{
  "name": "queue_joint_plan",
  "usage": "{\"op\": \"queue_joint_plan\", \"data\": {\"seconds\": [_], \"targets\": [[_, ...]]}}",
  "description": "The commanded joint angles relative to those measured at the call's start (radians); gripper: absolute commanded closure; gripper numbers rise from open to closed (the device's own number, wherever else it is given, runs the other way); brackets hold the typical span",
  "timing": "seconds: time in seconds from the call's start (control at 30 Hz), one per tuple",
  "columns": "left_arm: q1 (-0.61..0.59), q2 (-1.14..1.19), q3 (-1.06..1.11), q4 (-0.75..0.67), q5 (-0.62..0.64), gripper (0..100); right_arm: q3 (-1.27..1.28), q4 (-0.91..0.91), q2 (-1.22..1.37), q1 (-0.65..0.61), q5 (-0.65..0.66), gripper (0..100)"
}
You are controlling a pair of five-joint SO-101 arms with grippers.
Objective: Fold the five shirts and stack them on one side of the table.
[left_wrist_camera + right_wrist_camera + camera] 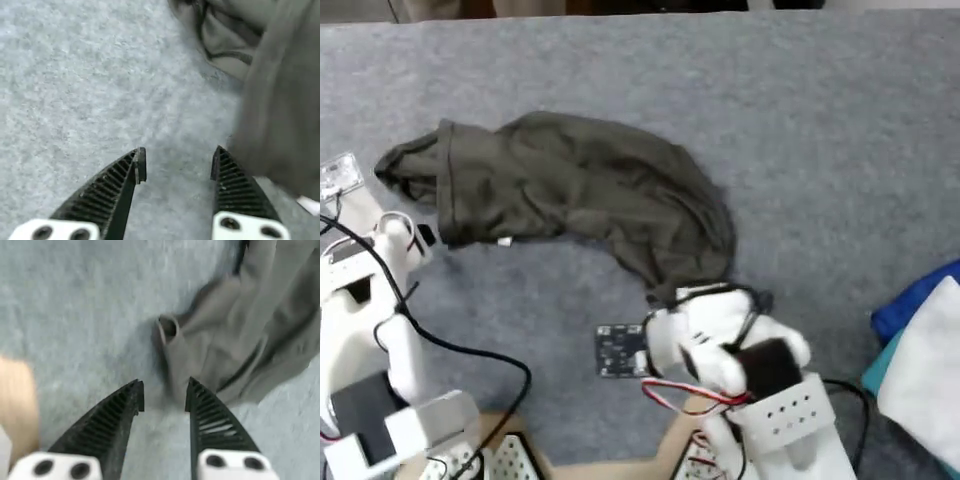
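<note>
The left gripper (pixel 177 162) is held open just beside the left end of the dark olive shirt (pixel 580 185), which is crumpled on the grey table (pixel 820 120). The right gripper (pixel 165 392) is held open at the shirt's lower right end. Blue, teal and white cloths (pixel 920 360) are piled well right of the shirt.

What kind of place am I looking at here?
Probably a robotics test bench: a grey felt-covered table, a white left arm and right arm with bare wiring, and a crumpled olive shirt.
</note>
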Motion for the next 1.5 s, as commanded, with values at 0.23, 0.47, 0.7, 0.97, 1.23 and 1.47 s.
{"op": "queue_joint_plan", "data": {"seconds": [0.23, 0.47, 0.7, 0.97, 1.23, 1.47], "targets": [[-0.080, 0.196, -0.239, 0.041, 0.097, 78, 0.082, -0.167, -0.002, -0.107, -0.133, 84.6], [-0.077, 0.226, -0.284, 0.071, 0.097, 78, 0.087, -0.143, -0.001, -0.107, -0.135, 90.3], [-0.077, 0.226, -0.284, 0.075, 0.097, 78, 0.090, -0.126, -0.001, -0.105, -0.135, 89.8], [-0.077, 0.226, -0.281, 0.075, 0.068, 78, 0.147, -0.241, -0.001, -0.102, -0.135, 89.8], [-0.077, 0.226, -0.281, 0.075, 0.064, 78, 0.094, -0.235, -0.001, -0.076, -0.132, 89.8], [-0.077, 0.226, -0.281, 0.075, 0.063, 78, 0.174, -0.318, -0.001, 0.024, -0.081, 89.7]]}}
